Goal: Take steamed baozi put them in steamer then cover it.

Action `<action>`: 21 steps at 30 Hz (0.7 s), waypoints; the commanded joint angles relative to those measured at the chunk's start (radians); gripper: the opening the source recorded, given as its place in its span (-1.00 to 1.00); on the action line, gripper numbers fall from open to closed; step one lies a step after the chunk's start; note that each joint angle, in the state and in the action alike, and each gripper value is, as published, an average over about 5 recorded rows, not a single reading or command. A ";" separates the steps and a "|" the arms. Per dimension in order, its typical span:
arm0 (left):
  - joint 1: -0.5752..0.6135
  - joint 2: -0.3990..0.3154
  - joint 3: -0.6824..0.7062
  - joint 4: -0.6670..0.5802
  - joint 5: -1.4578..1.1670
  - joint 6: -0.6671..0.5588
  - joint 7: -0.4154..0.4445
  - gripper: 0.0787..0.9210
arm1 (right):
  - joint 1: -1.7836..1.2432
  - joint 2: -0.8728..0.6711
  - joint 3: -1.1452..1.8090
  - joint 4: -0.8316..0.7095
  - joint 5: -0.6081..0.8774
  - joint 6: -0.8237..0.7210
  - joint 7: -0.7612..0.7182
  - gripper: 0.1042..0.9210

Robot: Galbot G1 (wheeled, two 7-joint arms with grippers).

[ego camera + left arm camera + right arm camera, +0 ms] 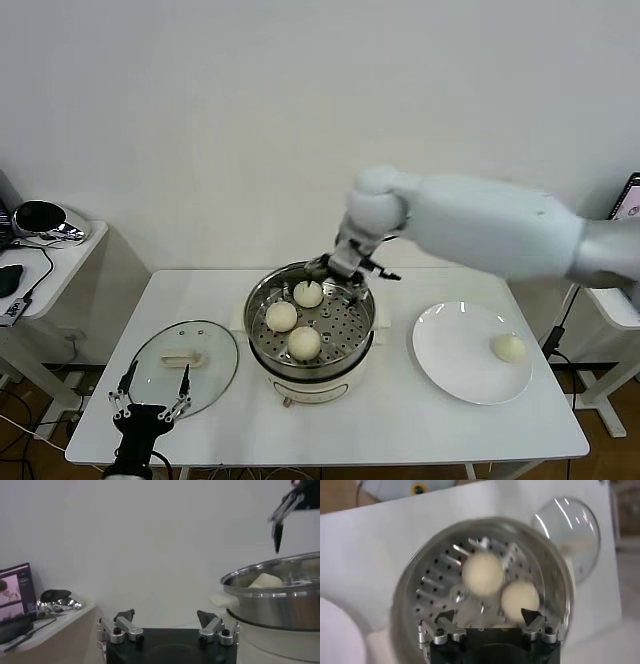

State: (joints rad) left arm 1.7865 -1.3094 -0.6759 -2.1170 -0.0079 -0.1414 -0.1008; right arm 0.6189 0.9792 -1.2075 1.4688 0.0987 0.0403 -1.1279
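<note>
The steamer stands mid-table, a steel pot on a cream base. Three steamed baozi lie on its perforated tray. A fourth baozi rests on the white plate to the right. My right gripper hovers over the pot's back rim, open and holding nothing. Its wrist view looks down on two baozi beyond the open gripper. My left gripper stays raised at the front left, open and empty. From there the steamer's wall shows.
The round glass lid with a cream handle lies flat on the table left of the steamer, just beyond the left gripper. A small side table with dark gear stands at the far left. Another stand is at the right edge.
</note>
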 commanded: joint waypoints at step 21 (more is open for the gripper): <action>-0.001 0.024 0.020 0.016 0.010 0.004 0.006 0.77 | -0.742 -0.555 0.589 -0.137 -0.293 -0.225 0.003 0.76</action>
State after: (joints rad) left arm 1.7792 -1.2855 -0.6551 -2.1008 0.0006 -0.1374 -0.0956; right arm 0.2042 0.4997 -0.8779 1.4175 -0.0588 -0.1752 -1.1262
